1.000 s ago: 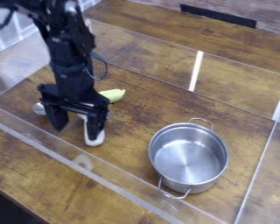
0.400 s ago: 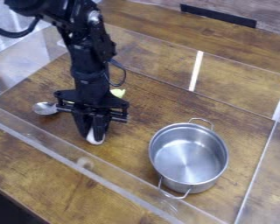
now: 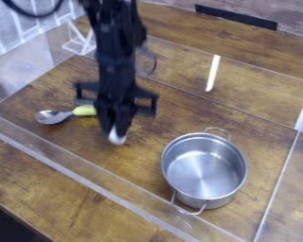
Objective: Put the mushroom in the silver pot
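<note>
- Here the pincer point(image 3: 116, 130), blurred, is clamped on the mushroom point(image 3: 116, 136) near frame centre, above the table point(image 3: 65, 203).
- The silver pot point(image 3: 204, 168) stands lower right.
- Spoon point(image 3: 53, 116) lies at left.

arm blurred, gripper point(image 3: 117, 130) pointed straight down, jaws closed on the mushroom point(image 3: 116, 136); white stem seen just below fingertips, clear of the wooden table point(image 3: 65, 180). silver pot point(image 3: 204, 169) set to the right, apart from gripper, nothing seen inside. silver spoon point(image 3: 53, 116) and yellow-green piece point(image 3: 84, 111) lying left of gripper, touching. clear acrylic wall point(image 3: 129, 203) seen along front edge.
</note>
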Controlling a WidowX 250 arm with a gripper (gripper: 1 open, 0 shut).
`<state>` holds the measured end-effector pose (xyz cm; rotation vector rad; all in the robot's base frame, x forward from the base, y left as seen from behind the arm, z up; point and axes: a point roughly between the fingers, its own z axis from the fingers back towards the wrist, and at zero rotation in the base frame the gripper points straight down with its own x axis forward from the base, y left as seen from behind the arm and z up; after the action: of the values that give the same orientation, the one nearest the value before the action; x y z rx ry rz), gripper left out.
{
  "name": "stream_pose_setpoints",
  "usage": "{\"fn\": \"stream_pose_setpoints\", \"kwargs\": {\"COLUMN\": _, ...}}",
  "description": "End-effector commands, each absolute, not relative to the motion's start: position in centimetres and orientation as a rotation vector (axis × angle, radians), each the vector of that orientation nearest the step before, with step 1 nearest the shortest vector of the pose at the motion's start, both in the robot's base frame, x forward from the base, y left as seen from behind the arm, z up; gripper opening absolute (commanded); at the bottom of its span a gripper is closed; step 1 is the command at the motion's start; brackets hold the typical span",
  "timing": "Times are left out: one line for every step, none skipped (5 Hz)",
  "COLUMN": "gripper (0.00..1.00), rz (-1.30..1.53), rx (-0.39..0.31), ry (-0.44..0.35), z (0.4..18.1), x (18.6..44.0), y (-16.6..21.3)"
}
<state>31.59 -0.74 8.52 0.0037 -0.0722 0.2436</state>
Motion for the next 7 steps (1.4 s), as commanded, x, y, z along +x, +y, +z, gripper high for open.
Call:
{"fn": "stream_pose_setpoints", "kwargs": {"gripper": 0.0, "rz": 0.144, "rx": -0.025, "ry": -0.161, "z": 14.1, "x": 32.2, "y": -2.8}}
{"fn": "stream_pose_setpoints", "kwargs": {"gripper": 0.0, "rz": 0.054, "rx": -0.047, "ry": -0.156, "z": 15.1, "x": 31.8, "y": -6.1}}
{"fn": "stream_pose_setpoints", "kwargs": {"gripper": 0.0, "rz": -0.02, "rx": -0.047, "ry": -0.14, "z": 14.2, "x": 30.9, "y": -9.3}}
{"fn": "stream_pose_setpoints", "kwargs": {"gripper": 0.0, "rz": -0.065, "rx": -0.047, "ry": -0.122, "z": 13.1, "x": 29.8, "y": -11.4}}
{"fn": "stream_pose_setpoints", "kwargs": {"gripper": 0.0, "rz": -0.075, "rx": -0.054, "ry": -0.093, "z": 11.4, "x": 29.2, "y": -12.5}}
{"fn": "stream_pose_setpoints", "kwargs": {"gripper": 1.0, "rz": -0.078, "rx": -0.048, "ry": -0.055, "z": 10.0, "x": 28.9, "y": -13.0}}
{"fn": "stream_pose_setpoints", "kwargs": {"gripper": 0.0, "rz": -0.032, "rx": -0.038, "ry": -0.029, "z": 9.0, "x": 30.3, "y": -12.5}}
